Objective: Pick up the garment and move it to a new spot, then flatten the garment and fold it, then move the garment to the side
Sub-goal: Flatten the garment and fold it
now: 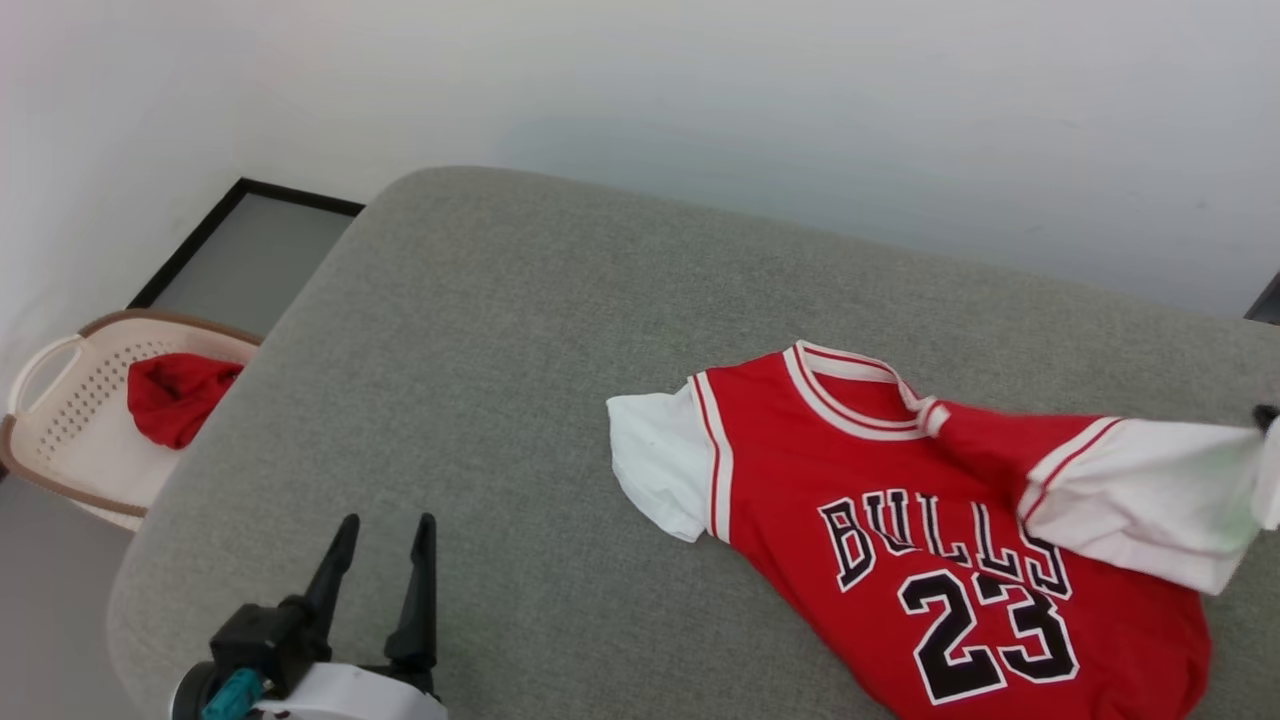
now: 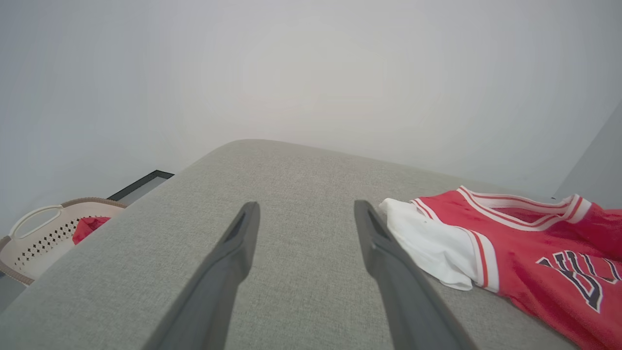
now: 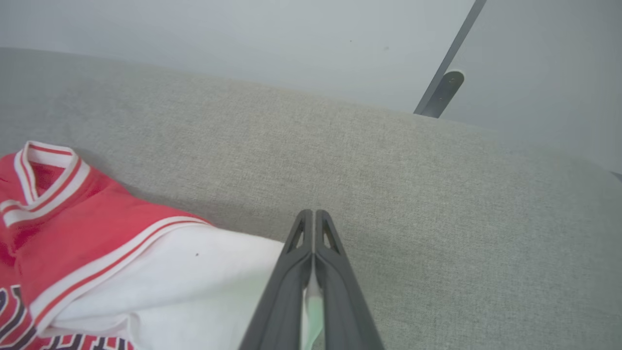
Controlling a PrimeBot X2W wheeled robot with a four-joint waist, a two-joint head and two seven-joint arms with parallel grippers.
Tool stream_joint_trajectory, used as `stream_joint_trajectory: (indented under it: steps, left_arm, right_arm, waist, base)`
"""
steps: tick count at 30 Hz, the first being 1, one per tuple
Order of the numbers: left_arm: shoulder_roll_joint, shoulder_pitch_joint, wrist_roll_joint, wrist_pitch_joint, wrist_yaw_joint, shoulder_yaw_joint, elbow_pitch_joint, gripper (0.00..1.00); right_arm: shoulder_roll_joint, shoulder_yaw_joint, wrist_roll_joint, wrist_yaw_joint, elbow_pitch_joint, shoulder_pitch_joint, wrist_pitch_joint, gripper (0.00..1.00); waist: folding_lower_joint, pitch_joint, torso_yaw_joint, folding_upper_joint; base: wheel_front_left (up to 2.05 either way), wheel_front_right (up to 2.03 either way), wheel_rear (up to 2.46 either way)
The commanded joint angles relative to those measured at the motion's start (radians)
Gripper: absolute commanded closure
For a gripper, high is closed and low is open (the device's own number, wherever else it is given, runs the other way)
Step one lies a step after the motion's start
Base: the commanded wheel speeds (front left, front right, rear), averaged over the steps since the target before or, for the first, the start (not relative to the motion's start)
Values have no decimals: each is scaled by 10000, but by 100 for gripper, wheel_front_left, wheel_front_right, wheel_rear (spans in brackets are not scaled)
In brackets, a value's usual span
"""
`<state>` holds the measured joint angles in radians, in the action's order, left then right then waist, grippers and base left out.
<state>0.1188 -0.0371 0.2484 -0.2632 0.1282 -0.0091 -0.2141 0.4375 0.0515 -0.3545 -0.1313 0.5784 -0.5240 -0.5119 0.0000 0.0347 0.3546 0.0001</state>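
Closest in the head view is the left tool (image 1: 388,522), low on the left above the grey tabletop (image 1: 500,350). Its two dark fingers stand wide apart and there is nothing between them. They do not touch the garment.

The right tool (image 3: 311,215) is on the right side. Its two fingers are pressed tight together, and a bit of white cloth is pinched between them. That cloth is the garment's right sleeve (image 1: 1140,490), which is pulled out to the right and covers the end of the black letters.

The garment (image 1: 800,470) lies on the right part of the tabletop, chest up, with its letters and numbers showing. Its other white sleeve (image 1: 655,465) lies flat, pointing to the left.

Farther off on the left, down beside the tabletop, is a cream basket (image 1: 70,420) with a red cloth (image 1: 175,395) in it. Behind everything is a pale wall (image 1: 700,100).
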Motion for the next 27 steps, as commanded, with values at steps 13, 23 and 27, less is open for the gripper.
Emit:
stream_joint_trajectory:
  steps: [13,23,27]
  left_arm:
    - [221,-555,220,-16,35,-1041,-127,0]
    - [267,-968,323,-16,36,-1390,-227,0]
    - [290,-1044,323,-16,37,-1340,-271,0]
  right_arm:
    - [-286,2827,3639,10,2957,-1636,2535,100]
    - [-351,3979,5513,10,4123,-2428,3640,0]
    - [-512,3613,5831,10,4498,-2821,4106,0]
  waist:
    - [0,615,556,-1]
    - [0,1061,735,-1]
    - [0,1067,592,-1]
  base:
    - [0,0,0]
    - [0,0,0]
    - [0,0,0]
